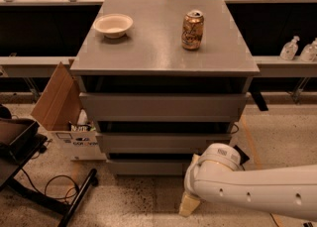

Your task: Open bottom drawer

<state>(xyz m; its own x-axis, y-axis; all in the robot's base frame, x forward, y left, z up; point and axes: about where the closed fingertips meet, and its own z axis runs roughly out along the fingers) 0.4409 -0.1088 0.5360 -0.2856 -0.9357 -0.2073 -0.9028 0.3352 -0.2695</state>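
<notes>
Whether the jaws are apart or together we cannot tell; a cream-coloured tip of the gripper (189,204) shows, and it pokes down below the arm's white casing. We see the gripper low over the speckled floor, at the near right of the cabinet and a little nearer to us than the drawer fronts. The white arm (252,189) runs from it to the right edge of the view. Its rounded joint covers the right end of the bottom drawer (146,167), and we cannot tell whether anything touches the drawer.

The bottom drawer is the lowest of three plain grey fronts. It appears pushed in, with its front just above the floor. Above it we see the middle drawer (163,142), and above that the wider top drawer (163,107).

On the grey tabletop (153,52) a pale bowl (113,25) stands at the far left. A gold drink can (192,30) stands upright at the far right, well apart from the bowl.

To the left of the cabinet an open cardboard box (57,99) leans beside it. A black cable (57,186) loops on the floor near there. On a shelf to the far right we see two clear bottles (290,48).
</notes>
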